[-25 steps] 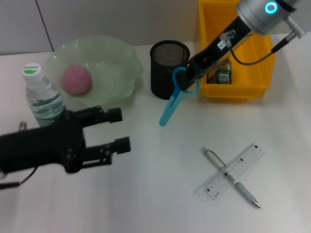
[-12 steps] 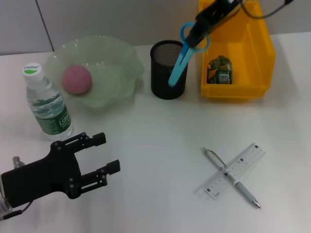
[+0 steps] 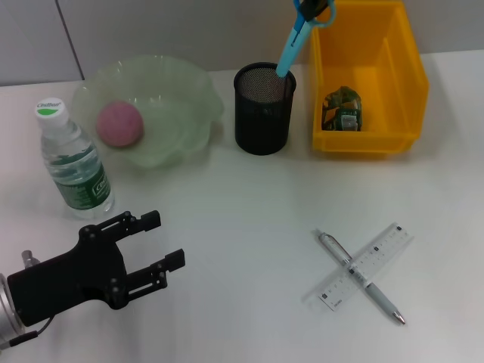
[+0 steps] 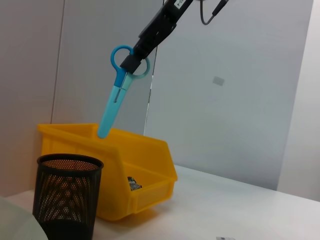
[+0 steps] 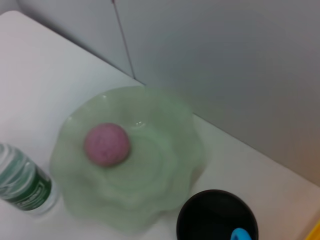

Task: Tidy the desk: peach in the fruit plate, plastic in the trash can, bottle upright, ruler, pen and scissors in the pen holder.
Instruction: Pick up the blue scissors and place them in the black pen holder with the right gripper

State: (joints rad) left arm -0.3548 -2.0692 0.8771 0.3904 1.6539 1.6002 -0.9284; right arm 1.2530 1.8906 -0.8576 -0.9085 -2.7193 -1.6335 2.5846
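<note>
The peach [image 3: 119,124] was seen in the fruit plate [image 3: 181,94], the bottle [image 3: 72,162] before it, the pen holder [image 3: 263,108] between plate and trash can [image 3: 412,72].

- In the head view the scissors [image 3: 296,34] run off the top edge; their handles and the right gripper holding them are cut away.
- The pen crosses over the ruler, covering its middle.
- The left arm's rear leaves the frame.
- Ruler markings are too small to read.
</note>
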